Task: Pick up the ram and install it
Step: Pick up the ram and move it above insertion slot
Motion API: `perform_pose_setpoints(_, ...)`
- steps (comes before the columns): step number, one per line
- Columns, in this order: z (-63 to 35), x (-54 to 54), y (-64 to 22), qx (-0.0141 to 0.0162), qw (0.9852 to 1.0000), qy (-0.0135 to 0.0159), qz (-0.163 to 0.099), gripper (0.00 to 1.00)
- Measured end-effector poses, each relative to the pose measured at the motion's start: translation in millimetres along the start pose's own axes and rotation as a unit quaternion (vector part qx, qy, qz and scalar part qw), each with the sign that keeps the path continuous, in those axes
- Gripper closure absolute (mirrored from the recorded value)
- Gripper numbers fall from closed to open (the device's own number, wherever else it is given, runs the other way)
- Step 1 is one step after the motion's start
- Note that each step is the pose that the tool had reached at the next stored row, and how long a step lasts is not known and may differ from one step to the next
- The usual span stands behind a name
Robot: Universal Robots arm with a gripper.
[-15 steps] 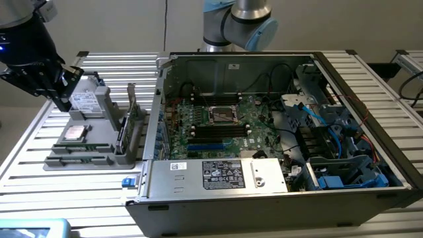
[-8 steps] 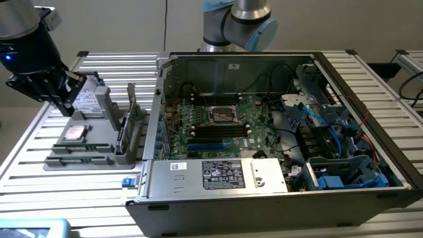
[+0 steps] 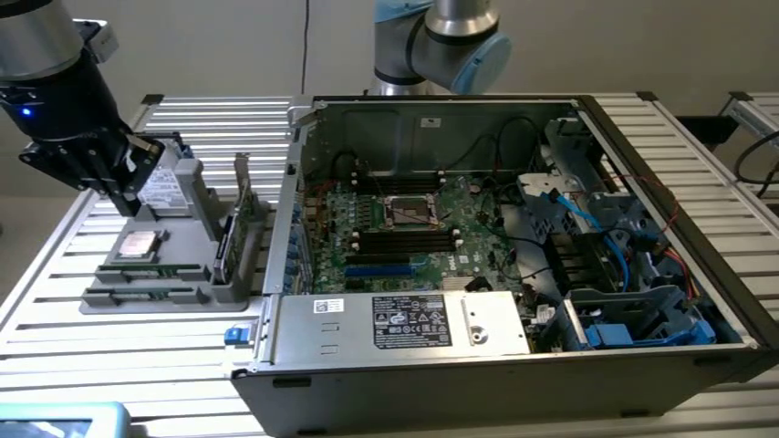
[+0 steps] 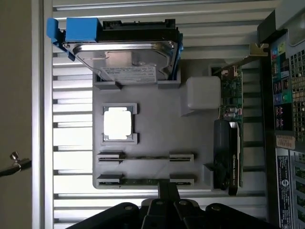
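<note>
Gripper (image 3: 126,203) is clenched tight w/ nothing in it, upper left of the exterior view, over the gray tray (image 3: 182,239) on the desk (image 3: 122,356). The ram (image 3: 144,295) sits in the tray's front slot, lower left, below the gripper in the pic, long side running left-right. Sticker (image 3: 411,322) on the PC: words too tiny to read.

Slatted metal table (image 3: 122,356), grey parts tray (image 3: 182,246), open computer case (image 3: 487,388)
</note>
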State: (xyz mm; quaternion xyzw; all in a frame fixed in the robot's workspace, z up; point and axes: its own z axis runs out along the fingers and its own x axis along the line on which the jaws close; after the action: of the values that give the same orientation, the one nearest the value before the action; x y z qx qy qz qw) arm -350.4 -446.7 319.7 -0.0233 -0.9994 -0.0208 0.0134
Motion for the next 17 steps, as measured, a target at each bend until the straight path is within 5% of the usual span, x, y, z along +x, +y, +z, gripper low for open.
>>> perform_pose_setpoints(8, 2.9, 0.0, 0.2, 0.0013, 0.9983, 0.0029, -0.059, 0.89)
perform_pose_setpoints(17, 4.6, 0.0, 0.1, -0.0004, 0.9905, 0.0059, -0.137, 0.89)
